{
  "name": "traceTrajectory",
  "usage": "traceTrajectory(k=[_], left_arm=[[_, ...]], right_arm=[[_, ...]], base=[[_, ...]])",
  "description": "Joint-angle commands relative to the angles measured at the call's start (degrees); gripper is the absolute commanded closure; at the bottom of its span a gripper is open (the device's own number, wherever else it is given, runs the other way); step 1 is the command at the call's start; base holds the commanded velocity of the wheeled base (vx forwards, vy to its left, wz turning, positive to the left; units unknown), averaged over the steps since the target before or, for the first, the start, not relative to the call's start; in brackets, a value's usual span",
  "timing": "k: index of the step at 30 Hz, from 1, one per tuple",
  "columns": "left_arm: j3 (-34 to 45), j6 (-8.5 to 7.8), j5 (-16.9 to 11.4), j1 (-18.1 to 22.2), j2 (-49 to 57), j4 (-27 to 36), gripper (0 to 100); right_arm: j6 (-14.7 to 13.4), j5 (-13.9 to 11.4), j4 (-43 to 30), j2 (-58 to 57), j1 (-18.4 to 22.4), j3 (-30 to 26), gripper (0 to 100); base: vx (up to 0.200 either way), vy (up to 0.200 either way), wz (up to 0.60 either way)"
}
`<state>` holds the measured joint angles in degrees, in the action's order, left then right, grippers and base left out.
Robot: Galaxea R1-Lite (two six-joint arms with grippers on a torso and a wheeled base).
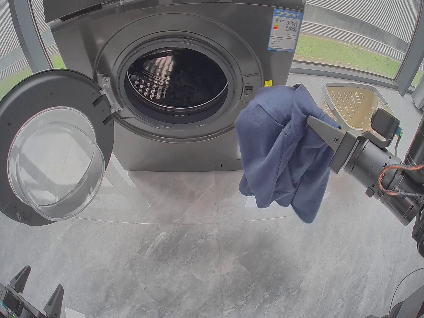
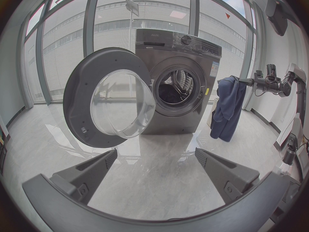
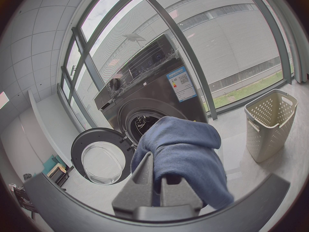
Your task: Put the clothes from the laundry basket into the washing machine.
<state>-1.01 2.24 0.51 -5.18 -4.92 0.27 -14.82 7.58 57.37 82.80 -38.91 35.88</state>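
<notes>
Right gripper (image 1: 311, 121): we have its fingers clamped on a blue garment (image 1: 282, 155).
Blue garment: it hangs bunched from our right fingertips, clear of the floor (image 1: 198, 244).
Washing machine (image 1: 185, 155): it stands ahead of the right gripper, toward our left, and the garment hangs beside its opening on the right.
Door (image 1: 44, 89): it is swung wide open, well apart from the right gripper and in front of our left gripper (image 1: 43, 279).
Drum: we see dark clothes (image 1: 194, 85) lying inside.
Laundry basket (image 1: 353, 102): it stands just beyond the right gripper, beside the machine.
Left gripper: it sits low, jaws spread with nothing between them, far from the garment.
</notes>
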Motion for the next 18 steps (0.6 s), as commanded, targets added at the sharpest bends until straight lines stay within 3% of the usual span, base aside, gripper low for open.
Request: traceTrajectory(k=[1, 7, 12, 18], left_arm=[[0.92, 0.04, 0.02, 0.00, -0.08, 0.00, 0], [0.92, 0.04, 0.02, 0.00, -0.08, 0.00, 0], [0.92, 0.04, 0.02, 0.00, -0.08, 0.00, 0], [0.92, 0.04, 0.02, 0.00, -0.08, 0.00, 0]], right_arm=[[-0.03, -0.02, 0.02, -0.01, 0.06, -0.02, 100], [-0.03, -0.11, 0.02, -0.01, 0.06, -0.11, 100], [-0.03, -0.02, 0.02, -0.01, 0.06, -0.11, 100], [-0.03, -0.11, 0.02, 0.08, 0.06, -0.11, 100]], base=[[0.000, 0.000, 0.00], [0.000, 0.000, 0.00], [0.200, 0.000, 0.00], [0.000, 0.000, 0.00]])
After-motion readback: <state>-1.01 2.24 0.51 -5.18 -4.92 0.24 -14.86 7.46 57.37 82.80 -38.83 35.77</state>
